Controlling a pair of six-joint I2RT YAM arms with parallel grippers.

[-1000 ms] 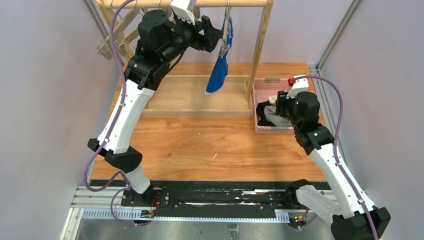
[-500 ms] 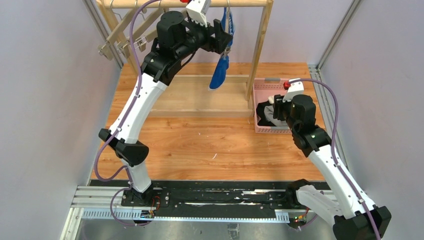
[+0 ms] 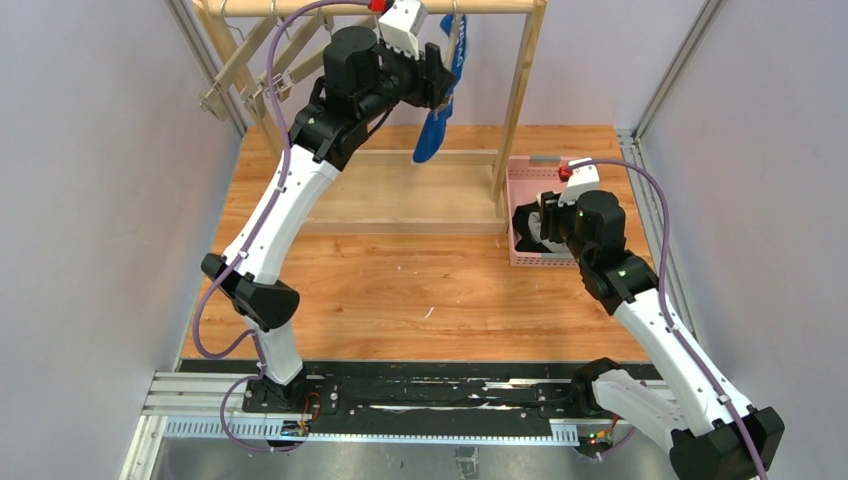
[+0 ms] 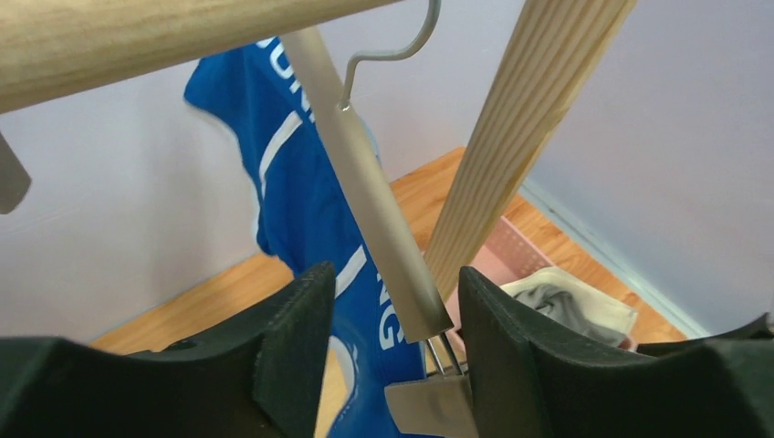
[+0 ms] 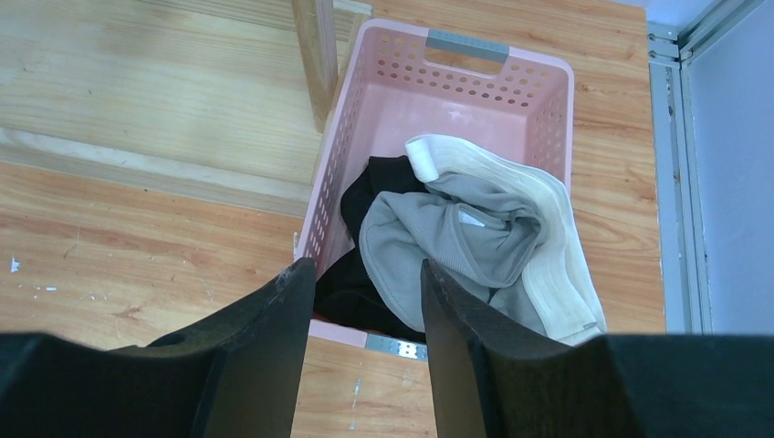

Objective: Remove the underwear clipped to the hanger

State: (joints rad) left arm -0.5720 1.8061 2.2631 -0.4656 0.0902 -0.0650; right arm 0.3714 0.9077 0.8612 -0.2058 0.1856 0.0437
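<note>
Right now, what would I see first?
The bright blue underwear hanging from a hanger on the wooden rail at the back, with the left gripper open around that hanger. On the right, a pink basket holds grey underwear and black underwear, the right gripper open above it.

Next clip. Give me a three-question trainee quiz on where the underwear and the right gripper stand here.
1. True or false: the blue underwear hangs from the hanger.
2. Which lie in the pink basket? A: blue underwear only. B: grey underwear and black underwear. C: nothing.
3. Fill in: the right gripper hovers above the basket with its jaws ____.
Key: 1 true; 2 B; 3 open.
</note>
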